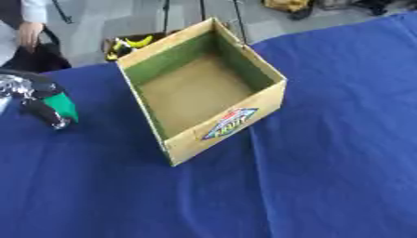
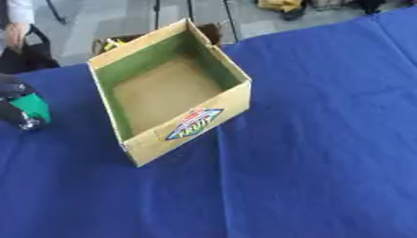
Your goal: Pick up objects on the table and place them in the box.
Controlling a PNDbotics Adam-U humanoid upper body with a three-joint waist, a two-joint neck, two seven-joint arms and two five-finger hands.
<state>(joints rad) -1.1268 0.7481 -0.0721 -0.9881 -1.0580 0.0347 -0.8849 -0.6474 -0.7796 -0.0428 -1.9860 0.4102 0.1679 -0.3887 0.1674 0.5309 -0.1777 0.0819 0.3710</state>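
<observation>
Hovering left of the empty box (image 1: 204,88), the left hand (image 1: 36,100) has its fingers curled round a green thing (image 1: 63,106), and I'd worry it clips the near wall or drops short onto the blue cloth (image 1: 326,162) if released early.

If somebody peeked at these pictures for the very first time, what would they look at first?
Probably the big open cardboard box in the middle of the blue tablecloth, with a green lining, a colourful label on its front and nothing inside. Next, at the left edge, the robot's left hand, fingers curled round a green object.
</observation>
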